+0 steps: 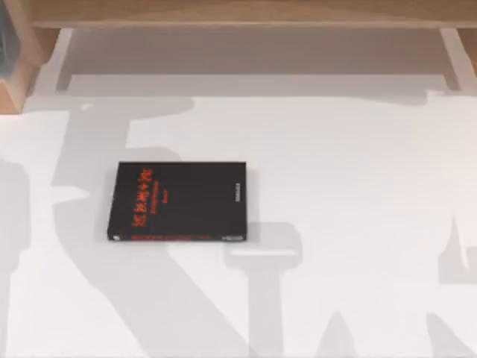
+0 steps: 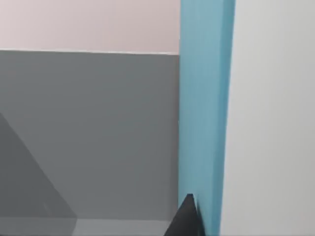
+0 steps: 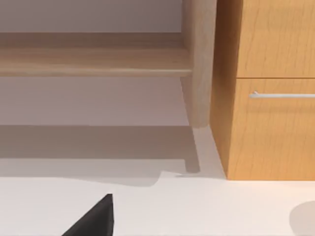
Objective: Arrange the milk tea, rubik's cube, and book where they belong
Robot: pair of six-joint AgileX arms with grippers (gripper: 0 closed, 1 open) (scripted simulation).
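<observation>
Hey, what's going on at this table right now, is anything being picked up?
Nothing is being handled at this moment. The book lies flat and closed on the white table, toward its left side, with no gripper on it. A wooden shelf runs along the far edge. The right wrist view looks at that shelf and a wooden cabinet with a drawer handle.

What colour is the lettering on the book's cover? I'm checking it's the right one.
Red, on a black cover; the book shows best in the top view.

One dark tool tip (image 2: 186, 220); another (image 3: 96, 219).
</observation>
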